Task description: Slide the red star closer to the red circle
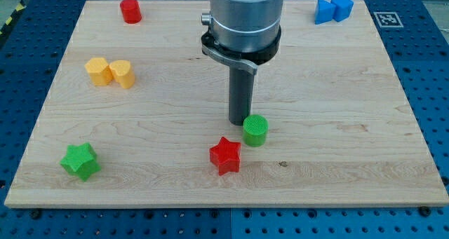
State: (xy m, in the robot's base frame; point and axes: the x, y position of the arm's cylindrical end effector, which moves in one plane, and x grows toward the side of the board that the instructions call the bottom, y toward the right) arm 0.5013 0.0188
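No readable text; only black-white fiducial marker (386, 19) beside board (337, 155), top right

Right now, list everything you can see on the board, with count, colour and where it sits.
red circle: one, red, top left of the board.
yellow blocks: two, yellow, touching side by side, left of the board.
green star: one, green, bottom left.
red star: one, red, bottom centre.
green circle: one, green, just up and right of the red star.
blue blocks: two, blue, pressed together, top right.
board: one, light wood, on a blue pegboard surface.
my tip: one dark rod, its end right beside the green circle's left edge, above the red star.
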